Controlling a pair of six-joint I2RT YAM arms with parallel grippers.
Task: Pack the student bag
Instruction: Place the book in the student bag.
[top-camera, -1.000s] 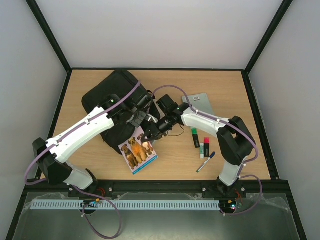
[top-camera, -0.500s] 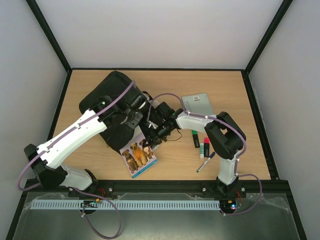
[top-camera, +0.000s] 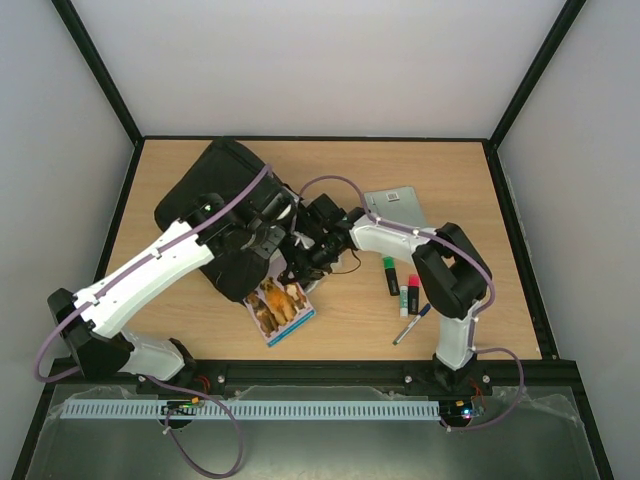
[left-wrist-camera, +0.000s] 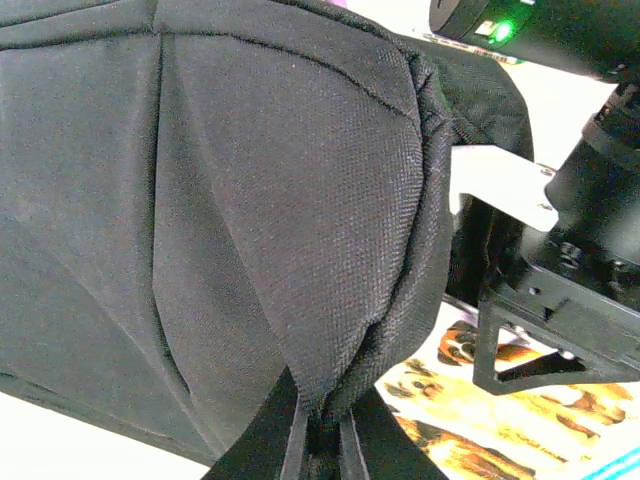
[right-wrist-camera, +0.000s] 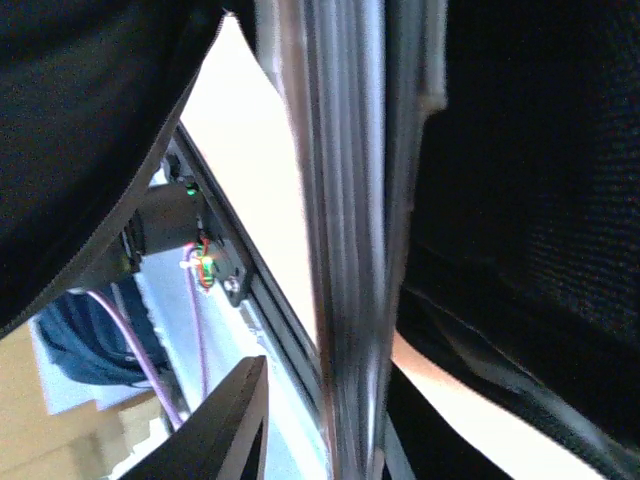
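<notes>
The black student bag (top-camera: 210, 205) lies left of centre on the table and fills the left wrist view (left-wrist-camera: 230, 190). My left gripper (top-camera: 268, 243) is shut on a pinched fold of its fabric (left-wrist-camera: 320, 435). My right gripper (top-camera: 303, 260) sits at the bag's right edge, just above a dog picture book (top-camera: 283, 308) that lies half under the bag; the book also shows in the left wrist view (left-wrist-camera: 500, 430). In the right wrist view a blurred grey-silver loop handle (right-wrist-camera: 345, 200) runs between my right gripper's jaws (right-wrist-camera: 335, 395), which stand close around it.
A grey flat case (top-camera: 395, 207) lies at the back right. A green marker (top-camera: 389, 276), a red-capped marker (top-camera: 413, 293), a small green-and-white stick (top-camera: 403, 299) and a pen (top-camera: 411, 324) lie right of centre. A thin black cable (top-camera: 350, 265) lies by the right gripper.
Both grippers and the bag have shifted only very slightly. The bag's lower edge now covers more of the dog book.
</notes>
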